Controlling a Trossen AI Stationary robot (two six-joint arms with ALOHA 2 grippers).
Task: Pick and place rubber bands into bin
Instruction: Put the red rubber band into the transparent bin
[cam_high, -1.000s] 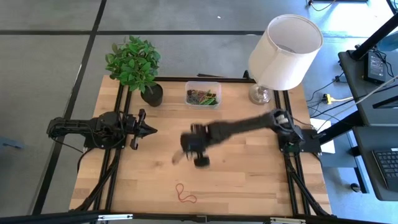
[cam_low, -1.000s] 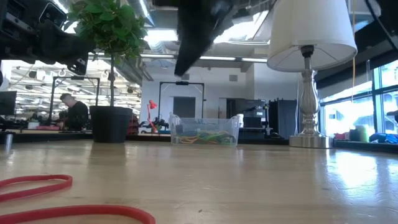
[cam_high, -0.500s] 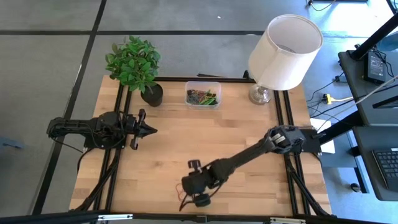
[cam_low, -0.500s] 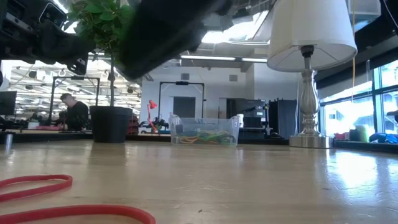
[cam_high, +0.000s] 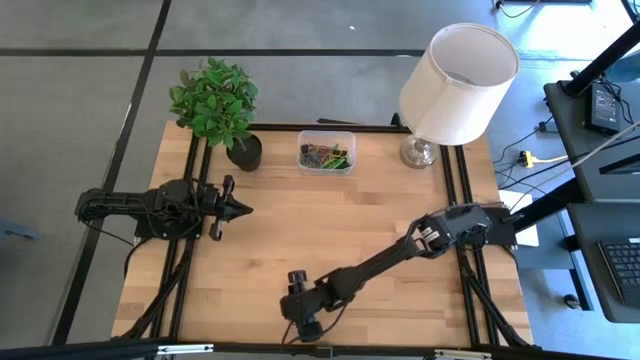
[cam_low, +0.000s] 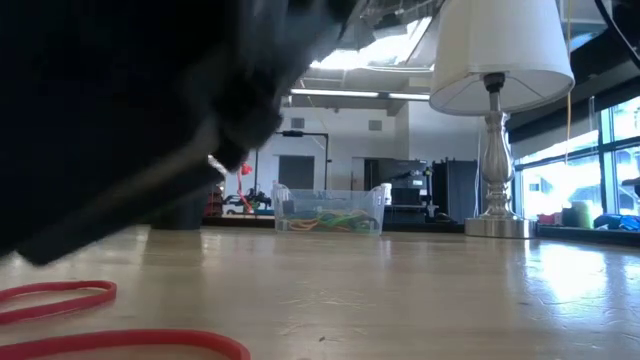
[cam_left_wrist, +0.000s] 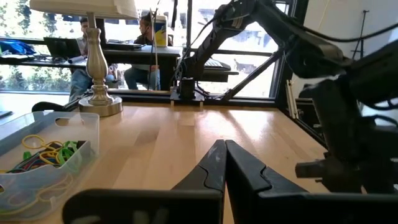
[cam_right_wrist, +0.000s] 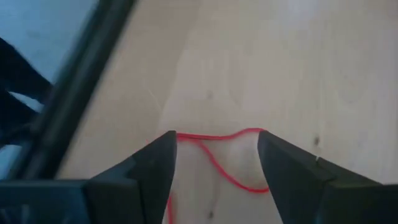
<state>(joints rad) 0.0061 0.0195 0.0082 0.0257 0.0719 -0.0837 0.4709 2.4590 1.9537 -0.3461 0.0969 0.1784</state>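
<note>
A red rubber band (cam_right_wrist: 219, 159) lies flat on the wood close to the table's near edge, and shows large in the low view (cam_low: 62, 292). My right gripper (cam_high: 302, 312) hovers over it, slanting down, open. In its wrist view (cam_right_wrist: 216, 149) one end of the band's loop shows in the gap between the two fingers. The clear bin (cam_high: 325, 153) stands at the far edge with several coloured rubber bands (cam_left_wrist: 43, 152) in it. My left gripper (cam_high: 240, 209) rests shut and level at the table's left.
A black plant pot (cam_high: 245, 152) stands left of the bin, and a lamp (cam_high: 455, 80) with a metal base (cam_high: 418, 152) stands right of it. A black frame rail (cam_right_wrist: 81, 93) runs along the near edge beside the band. Bare wood lies between band and bin.
My right gripper has swung from the middle of the table toward the near edge and gone down over the red band. It has tipped further downward and has opened. The band has stayed where it was.
</note>
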